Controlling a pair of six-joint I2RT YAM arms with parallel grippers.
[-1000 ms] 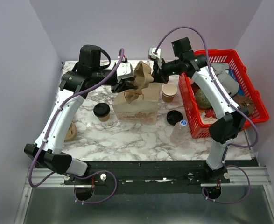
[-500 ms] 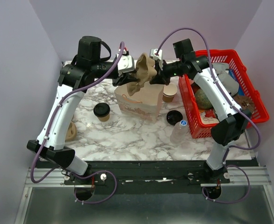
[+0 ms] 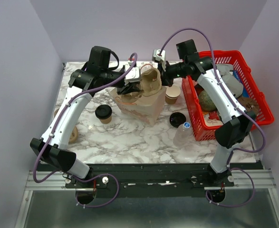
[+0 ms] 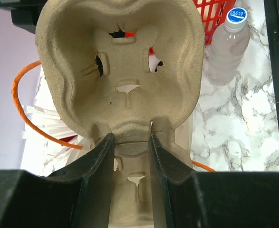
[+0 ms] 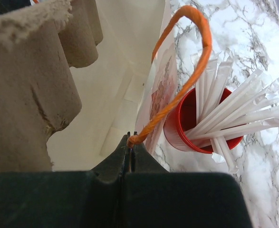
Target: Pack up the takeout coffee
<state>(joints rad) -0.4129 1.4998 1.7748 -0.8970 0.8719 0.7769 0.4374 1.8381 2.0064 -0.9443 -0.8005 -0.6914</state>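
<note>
While the right claw (image 5: 130, 144) pinched the orange handle (image 5: 198, 33), holding the paper bag (image 3: 143, 107) open, the left claw (image 4: 129, 141), pinching the cup carrier (image 4: 120, 61), probably needed to lower it level.

Pale lilac walls (image 3: 144, 28) on three sides; white-grey marble table (image 3: 129, 137); even light
</note>
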